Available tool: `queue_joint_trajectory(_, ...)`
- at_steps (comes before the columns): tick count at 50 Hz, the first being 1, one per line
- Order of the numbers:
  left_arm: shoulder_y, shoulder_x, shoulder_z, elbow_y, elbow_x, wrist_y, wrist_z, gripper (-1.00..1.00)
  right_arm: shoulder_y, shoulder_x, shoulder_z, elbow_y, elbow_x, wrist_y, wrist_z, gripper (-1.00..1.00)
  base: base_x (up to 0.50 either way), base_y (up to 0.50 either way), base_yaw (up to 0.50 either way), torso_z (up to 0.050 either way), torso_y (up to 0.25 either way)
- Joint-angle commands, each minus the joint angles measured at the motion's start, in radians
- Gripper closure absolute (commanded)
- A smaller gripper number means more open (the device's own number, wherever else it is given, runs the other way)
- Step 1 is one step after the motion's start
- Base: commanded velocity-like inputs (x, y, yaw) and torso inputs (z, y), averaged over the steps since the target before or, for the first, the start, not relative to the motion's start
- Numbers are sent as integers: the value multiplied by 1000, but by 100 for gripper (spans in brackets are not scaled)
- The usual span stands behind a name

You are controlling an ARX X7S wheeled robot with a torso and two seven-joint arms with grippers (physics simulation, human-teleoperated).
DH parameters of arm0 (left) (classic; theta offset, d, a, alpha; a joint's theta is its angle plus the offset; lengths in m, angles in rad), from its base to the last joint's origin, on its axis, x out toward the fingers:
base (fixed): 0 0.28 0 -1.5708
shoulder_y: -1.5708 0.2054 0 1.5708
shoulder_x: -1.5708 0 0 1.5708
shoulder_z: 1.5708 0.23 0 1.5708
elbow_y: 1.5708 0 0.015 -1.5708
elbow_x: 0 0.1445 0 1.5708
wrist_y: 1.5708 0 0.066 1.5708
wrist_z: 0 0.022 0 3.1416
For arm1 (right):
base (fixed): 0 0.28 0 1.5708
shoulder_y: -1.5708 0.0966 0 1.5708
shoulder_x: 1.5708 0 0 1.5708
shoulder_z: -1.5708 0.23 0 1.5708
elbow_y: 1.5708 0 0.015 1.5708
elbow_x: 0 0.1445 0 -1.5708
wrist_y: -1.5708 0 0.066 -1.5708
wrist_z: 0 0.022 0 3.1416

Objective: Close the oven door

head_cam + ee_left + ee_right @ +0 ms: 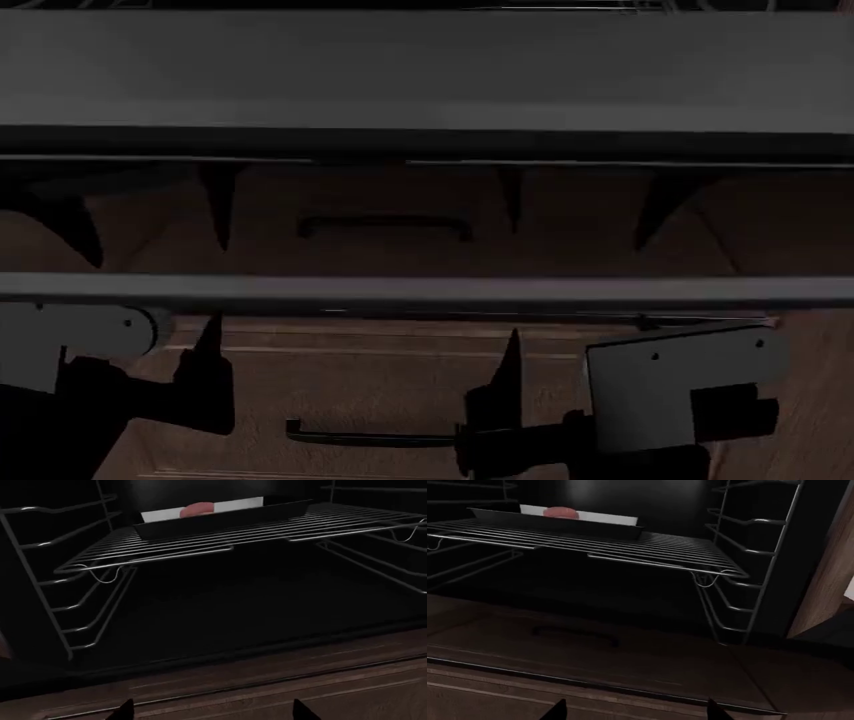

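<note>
Jaws on both my left gripper [207, 345] and right gripper [507, 360] are spread and empty, tucked beneath the dropped-open oven door [427, 85] lying flat above them, placed, I judge, to lift it shut.

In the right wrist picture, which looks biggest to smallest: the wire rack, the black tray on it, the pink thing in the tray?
1. Wire rack
2. Black tray
3. Pink thing, mostly hidden by the tray's wall, farthest from the camera.
</note>
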Motion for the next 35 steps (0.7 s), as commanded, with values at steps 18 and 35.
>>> queue_joint_trajectory(18,-183,68,39,-98,10,-22,-12,-100,246,-2,-60,155,-47,51,-48,-100,0,0,0,0,0)
queue_joint_trajectory(35,-285,118,81,-290,66,42,0,-100,334,-14,-83,303,-89,2,-105,-100,0,0,0,0,0)
